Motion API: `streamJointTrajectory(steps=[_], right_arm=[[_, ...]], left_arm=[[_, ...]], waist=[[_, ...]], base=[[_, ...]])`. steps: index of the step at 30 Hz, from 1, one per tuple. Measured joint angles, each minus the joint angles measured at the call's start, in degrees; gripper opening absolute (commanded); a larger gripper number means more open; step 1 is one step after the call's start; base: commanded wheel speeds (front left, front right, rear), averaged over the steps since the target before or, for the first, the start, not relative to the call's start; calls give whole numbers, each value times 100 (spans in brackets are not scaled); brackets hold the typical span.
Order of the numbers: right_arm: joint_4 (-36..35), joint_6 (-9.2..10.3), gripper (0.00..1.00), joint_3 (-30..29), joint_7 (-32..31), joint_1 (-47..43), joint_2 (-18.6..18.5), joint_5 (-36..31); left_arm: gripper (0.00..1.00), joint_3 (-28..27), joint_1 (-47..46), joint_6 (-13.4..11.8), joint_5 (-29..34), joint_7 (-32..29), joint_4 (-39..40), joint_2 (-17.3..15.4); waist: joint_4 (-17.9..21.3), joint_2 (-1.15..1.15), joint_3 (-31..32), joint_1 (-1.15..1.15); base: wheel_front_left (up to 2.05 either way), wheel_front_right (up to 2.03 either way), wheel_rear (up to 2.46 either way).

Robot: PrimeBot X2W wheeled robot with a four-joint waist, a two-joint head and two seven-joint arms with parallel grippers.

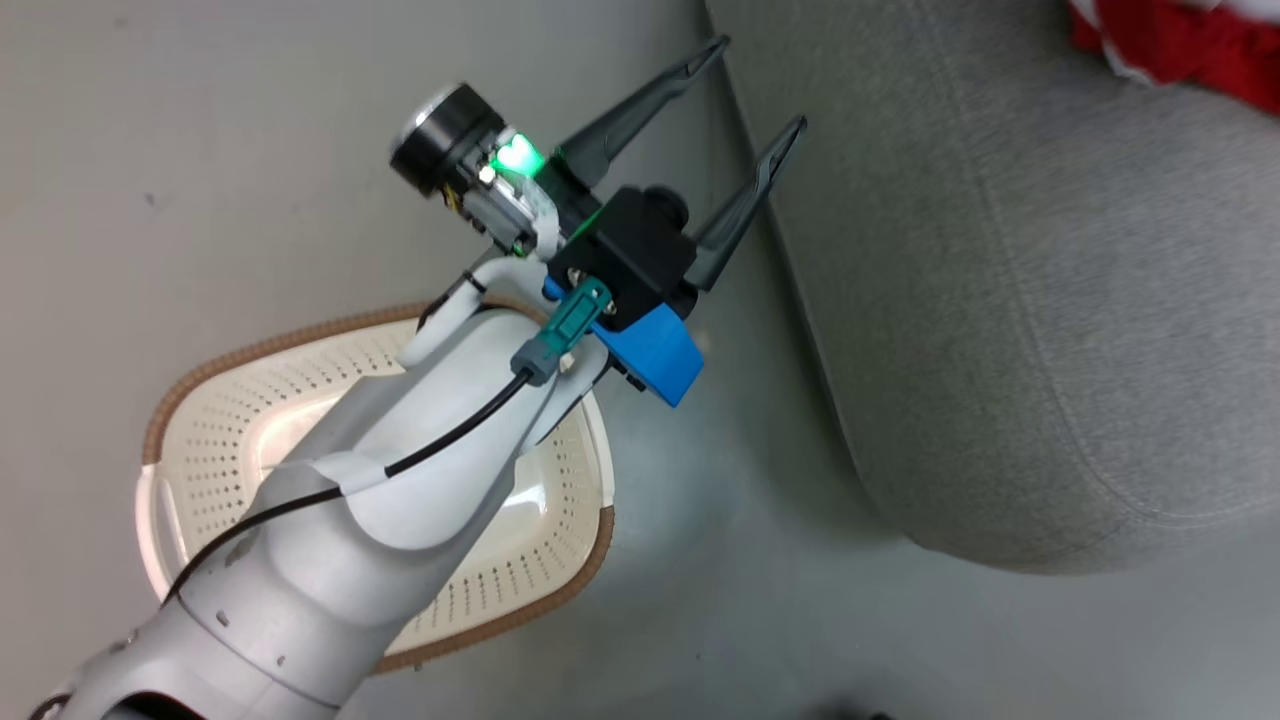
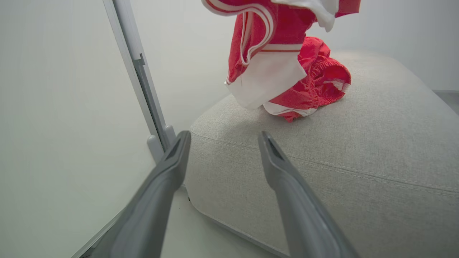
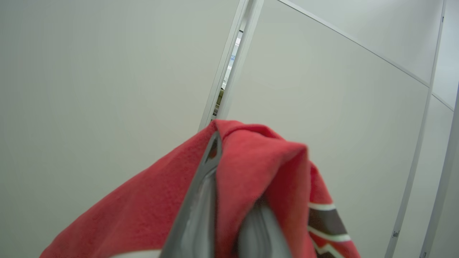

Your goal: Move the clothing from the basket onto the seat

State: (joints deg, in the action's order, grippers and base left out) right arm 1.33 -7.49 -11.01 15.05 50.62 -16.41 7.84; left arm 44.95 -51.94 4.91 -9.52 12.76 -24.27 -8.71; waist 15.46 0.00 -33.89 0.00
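seat [image 1: 1000,300]: grey, right of basket | basket [image 1: 200,470]: on floor [image 1: 700,600], under left arm [image 1: 400,480] | clothing [image 1: 1200,50]: shorts [image 2: 322,79] crumpled on seat, jersey [image 3: 251,161] pinched in right claw [image 3: 236,172] | left claw [image 1: 761,82]: spread wide by seat edge

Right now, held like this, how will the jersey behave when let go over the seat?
Probably floppy: the jersey drapes over the fingers and hangs in folds. Likely light, since a pinch of cloth carries it. On the seat it would likely slump into a heap, not roll or slide.
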Motion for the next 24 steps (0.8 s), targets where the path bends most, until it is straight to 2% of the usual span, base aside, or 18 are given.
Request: streamJointTrajectory(steps=[5,8,11,14,24], right_arm=[[77,0,0,-552,0,723,-788,-22],[386,0,0,-946,0,965,-1280,10],[759,0,0,-1220,1,1038,-1573,79],[1157,0,0,-1311,0,1006,-1594,113],[2570,1,0,-1335,-1,521,-1015,274]], left_arm=[[100,-9,-242,-34,63,-88,121,-77],[100,13,-309,-35,98,-108,177,-96],[100,21,-363,-43,112,-109,226,-130],[100,26,-392,-49,114,-124,229,-177],[100,73,-575,-83,137,-124,265,-165]], waist=[[-54,0,-608,0],[-73,0,-914,0],[-86,0,-1170,0],[-100,0,-1377,1],[-258,0,-1684,0]], base=[[0,0,0],[0,0,0],[0,0,0],[0,0,0],[0,0,0]])
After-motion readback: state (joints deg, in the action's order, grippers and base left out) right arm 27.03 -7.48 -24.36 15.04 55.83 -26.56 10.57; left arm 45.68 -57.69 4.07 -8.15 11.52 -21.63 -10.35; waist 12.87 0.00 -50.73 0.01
